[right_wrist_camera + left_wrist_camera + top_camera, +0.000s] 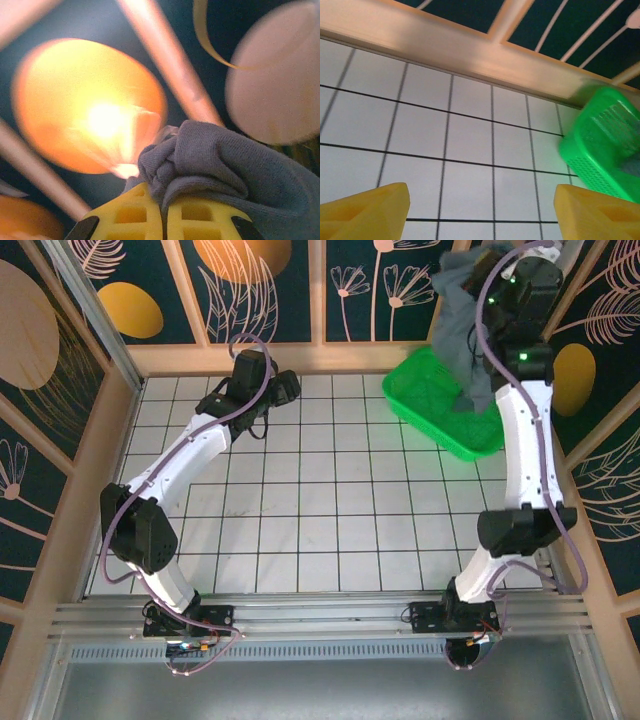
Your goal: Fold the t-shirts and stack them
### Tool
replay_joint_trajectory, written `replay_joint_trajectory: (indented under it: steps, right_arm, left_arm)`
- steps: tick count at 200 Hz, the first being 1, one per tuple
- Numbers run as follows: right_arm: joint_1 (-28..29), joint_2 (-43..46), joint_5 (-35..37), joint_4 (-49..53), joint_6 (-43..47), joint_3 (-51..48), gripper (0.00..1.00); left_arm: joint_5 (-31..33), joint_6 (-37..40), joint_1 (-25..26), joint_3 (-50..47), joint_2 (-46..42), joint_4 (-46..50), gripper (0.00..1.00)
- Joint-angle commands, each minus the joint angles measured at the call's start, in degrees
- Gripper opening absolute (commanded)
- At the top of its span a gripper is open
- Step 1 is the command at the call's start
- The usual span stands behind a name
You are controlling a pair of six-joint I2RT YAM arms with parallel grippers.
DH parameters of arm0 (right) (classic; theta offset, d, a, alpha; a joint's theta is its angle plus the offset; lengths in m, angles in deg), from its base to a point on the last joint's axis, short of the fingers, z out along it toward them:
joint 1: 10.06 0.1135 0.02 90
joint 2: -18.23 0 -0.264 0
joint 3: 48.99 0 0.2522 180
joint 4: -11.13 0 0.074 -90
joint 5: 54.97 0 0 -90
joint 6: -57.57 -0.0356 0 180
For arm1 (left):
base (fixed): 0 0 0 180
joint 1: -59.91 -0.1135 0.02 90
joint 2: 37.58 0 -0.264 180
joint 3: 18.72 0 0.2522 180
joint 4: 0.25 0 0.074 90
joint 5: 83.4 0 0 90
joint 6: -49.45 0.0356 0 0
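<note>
A slate blue-grey t-shirt (462,330) hangs in a bunch from my right gripper (478,262), high above the green mesh basket (438,400) at the back right; its lower end still reaches into the basket. In the right wrist view the yellow fingers are pressed together on a wad of the t-shirt (215,160), with my right gripper (164,212) shut on it. My left gripper (268,412) hovers over the tiled floor at the back left. In the left wrist view my left gripper (482,210) stands wide open, with bare tiles between its fingertips (375,212).
White tiled floor (330,510) spreads between the two arms. Wooden-framed dark panels wall in the back and sides. The green basket (600,145) lies to the right of the left gripper, close to the back rail (470,55).
</note>
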Motion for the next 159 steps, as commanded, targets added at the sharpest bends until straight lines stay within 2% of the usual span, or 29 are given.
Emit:
replay_joint_trajectory:
  steps: [1,29,54,72,88,91,101,102,107,110,111,117,137,159]
  right_arm:
    - [7.2,2.2,3.8,-6.5,3.8,-1.2,0.0]
    - [20.5,1.7,7.6,-6.4,3.7,-2.8,0.0]
    - [32.0,-3.9,8.0,-5.6,2.1,-3.2,0.0]
    - [36.7,-10.7,5.4,-2.7,-1.1,-0.7,0.0]
    - [37.6,-19.5,-0.3,4.7,-5.2,5.2,0.0]
    - [37.5,-21.1,-1.7,6.1,-5.8,7.0,0.06]
    - [37.0,-27.8,-6.9,12.8,-7.3,13.3,0.36]
    - [37.0,-27.8,-6.9,12.8,-7.3,13.3,0.36]
    - [36.7,-31.3,-9.8,16.4,-7.8,17.1,0.52]
    - [36.7,-32.3,-10.7,17.3,-7.8,18.0,0.56]
    - [36.6,-33.3,-11.4,18.3,-7.7,19.3,0.62]
    - [36.4,-35.3,-13.0,20.6,-7.5,21.9,0.71]
    - [36.0,-36.9,-16.7,23.5,-5.8,23.4,0.75]
    - [35.2,-28.4,-13.2,18.7,-3.9,9.1,0.77]
  left_arm:
    - [8.3,0.5,-0.2,0.8,-4.1,3.7,0.77]
    - [14.7,-1.0,-0.1,-1.4,-7.7,5.1,0.78]
    - [20.5,-2.3,-0.2,-4.4,-12.1,5.6,0.78]
    - [25.9,-4.2,-0.2,-7.3,-15.9,6.6,0.78]
    - [29.3,-5.3,-0.2,-11.0,-20.2,6.5,0.78]
    - [29.5,-5.4,-0.2,-11.8,-21.0,6.5,0.78]
    - [30.0,-5.6,-0.2,-14.0,-23.2,6.5,0.79]
    - [30.1,-5.6,-0.2,-14.2,-23.3,6.5,0.79]
    - [30.1,-5.8,-0.2,-15.1,-24.2,6.9,0.79]
    - [30.0,-5.9,-0.2,-15.6,-24.6,7.2,0.79]
    - [30.0,-5.9,-0.2,-15.7,-24.8,7.3,0.79]
    - [29.9,-6.2,-0.2,-16.5,-25.6,8.3,0.8]
    - [28.2,-7.2,-0.3,-19.3,-27.6,11.1,0.81]
    - [24.6,-8.6,-0.5,-22.9,-29.0,13.4,0.82]
